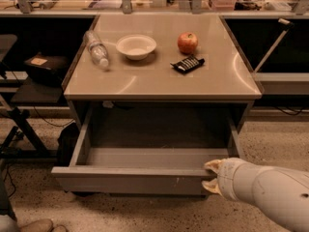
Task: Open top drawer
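Observation:
The top drawer (130, 179) is a wide grey metal drawer with a flat handleless front and small white scuffs right of centre. It stands pulled far out from under the table and its inside looks empty. My gripper (211, 176) is at the right end of the drawer front. One pale finger (212, 166) lies over the top edge and the other finger (210, 187) is against the front face. The white arm (270, 195) comes in from the lower right.
The beige table top (159, 79) above the drawer bears a lying plastic bottle (96, 49), a white bowl (136, 46), a red apple (187, 42) and a dark snack packet (187, 64). A black stand (19, 124) is at left. Speckled floor lies in front.

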Available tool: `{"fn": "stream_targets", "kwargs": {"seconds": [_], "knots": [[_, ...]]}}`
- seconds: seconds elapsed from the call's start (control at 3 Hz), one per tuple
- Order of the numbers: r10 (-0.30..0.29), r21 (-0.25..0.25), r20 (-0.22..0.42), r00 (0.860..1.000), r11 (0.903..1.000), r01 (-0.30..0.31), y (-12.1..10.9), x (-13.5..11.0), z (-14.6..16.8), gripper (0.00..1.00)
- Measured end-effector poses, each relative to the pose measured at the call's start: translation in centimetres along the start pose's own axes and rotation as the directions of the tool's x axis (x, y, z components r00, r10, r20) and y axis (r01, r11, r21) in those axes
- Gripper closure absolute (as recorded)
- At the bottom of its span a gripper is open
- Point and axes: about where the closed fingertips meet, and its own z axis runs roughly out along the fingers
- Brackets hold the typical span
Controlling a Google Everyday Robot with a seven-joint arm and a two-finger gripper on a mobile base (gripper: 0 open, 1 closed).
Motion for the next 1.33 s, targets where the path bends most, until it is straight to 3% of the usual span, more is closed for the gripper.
{"fn": "stream_targets", "kwargs": {"seconds": [1.33], "knots": [[0.001,0.02,-0.014,1.0,0.9998,0.0,0.93,0.2,-0.93,1.0]]}}
